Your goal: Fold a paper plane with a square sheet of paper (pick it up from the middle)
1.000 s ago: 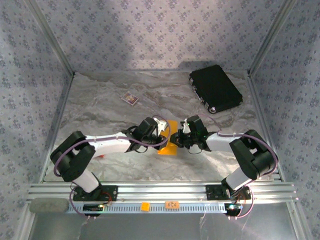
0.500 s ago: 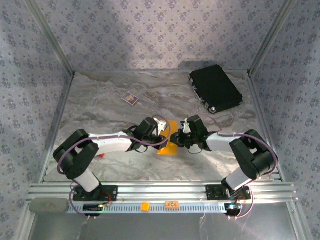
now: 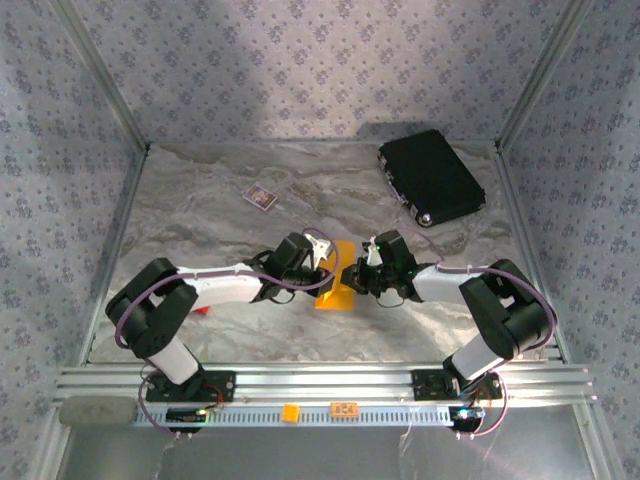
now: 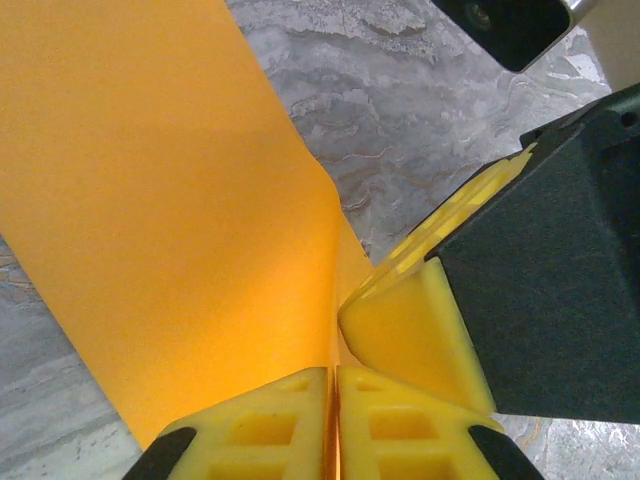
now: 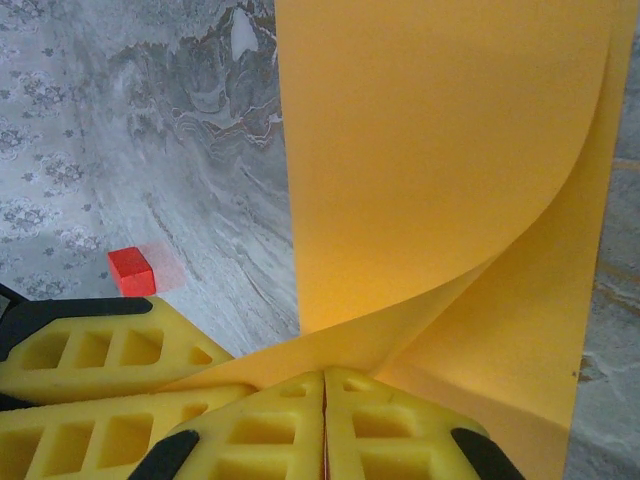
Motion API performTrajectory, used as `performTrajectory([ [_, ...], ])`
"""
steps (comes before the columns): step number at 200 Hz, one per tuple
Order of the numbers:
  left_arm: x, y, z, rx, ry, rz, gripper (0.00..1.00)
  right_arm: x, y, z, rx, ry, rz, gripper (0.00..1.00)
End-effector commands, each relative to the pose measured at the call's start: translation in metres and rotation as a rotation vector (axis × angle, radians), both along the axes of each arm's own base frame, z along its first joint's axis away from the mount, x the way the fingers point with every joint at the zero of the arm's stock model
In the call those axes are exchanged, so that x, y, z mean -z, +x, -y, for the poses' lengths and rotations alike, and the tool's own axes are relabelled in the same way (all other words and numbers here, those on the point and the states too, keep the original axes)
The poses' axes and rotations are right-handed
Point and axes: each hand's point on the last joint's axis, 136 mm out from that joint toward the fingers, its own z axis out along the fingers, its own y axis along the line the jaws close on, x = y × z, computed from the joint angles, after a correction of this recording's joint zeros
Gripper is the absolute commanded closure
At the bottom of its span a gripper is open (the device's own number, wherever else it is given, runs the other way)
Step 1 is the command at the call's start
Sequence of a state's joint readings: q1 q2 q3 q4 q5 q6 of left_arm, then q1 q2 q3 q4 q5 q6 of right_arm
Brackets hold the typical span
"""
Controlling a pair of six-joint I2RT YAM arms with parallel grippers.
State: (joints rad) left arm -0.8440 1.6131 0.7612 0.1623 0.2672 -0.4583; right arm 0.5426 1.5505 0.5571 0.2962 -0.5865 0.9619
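Note:
The square sheet of paper (image 3: 337,278) is orange-yellow, bent into a curl and lifted between the two arms at mid-table. My left gripper (image 3: 322,266) comes at it from the left and my right gripper (image 3: 355,272) from the right, fingertips almost touching. In the left wrist view the paper (image 4: 170,220) curves up from my left gripper (image 4: 335,400), whose yellow pads are shut on its edge, with the right gripper's fingers (image 4: 410,330) just beside. In the right wrist view my right gripper (image 5: 325,405) is shut on the paper (image 5: 430,150), which folds over itself.
A black case (image 3: 432,178) lies at the back right and a small card (image 3: 260,196) at the back left. A small red block (image 5: 130,270) sits on the marble table (image 3: 200,230) near the left arm. An orange tag (image 3: 290,411) sits on the front rail.
The left gripper's jaws have closed tighter on the paper and its wrist has turned slightly. The right arm and the paper have barely moved.

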Motion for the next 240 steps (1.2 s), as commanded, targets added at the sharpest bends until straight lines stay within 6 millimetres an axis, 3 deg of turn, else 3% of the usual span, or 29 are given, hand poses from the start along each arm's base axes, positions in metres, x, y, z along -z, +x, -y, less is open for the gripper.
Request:
performTrajectory([
  [1, -0.006, -0.001, 0.002, 0.007, -0.038, 0.003, 0.88, 0.003, 0.0, 0.003, 0.015, -0.005, -0.011, 0.91],
  [30, -0.007, 0.0, 0.003, 0.005, -0.046, 0.005, 0.85, 0.004, 0.0, 0.004, 0.015, -0.007, -0.015, 0.91],
  [80, -0.008, -0.002, 0.004, 0.019, -0.049, 0.003, 1.0, 0.005, 0.0, 0.004, 0.016, -0.009, -0.017, 0.91],
  [149, -0.003, -0.003, 0.001, 0.006, -0.036, -0.011, 1.0, 0.009, -0.012, 0.012, 0.012, -0.08, -0.026, 0.9],
  [209, -0.001, -0.003, 0.003, -0.006, -0.049, -0.033, 1.0, 0.039, -0.037, 0.025, -0.032, -0.199, -0.118, 0.92],
  [240, 0.0, -0.003, 0.006, -0.009, -0.06, -0.049, 1.0, 0.05, -0.04, 0.039, -0.049, -0.276, -0.136, 0.92],
])
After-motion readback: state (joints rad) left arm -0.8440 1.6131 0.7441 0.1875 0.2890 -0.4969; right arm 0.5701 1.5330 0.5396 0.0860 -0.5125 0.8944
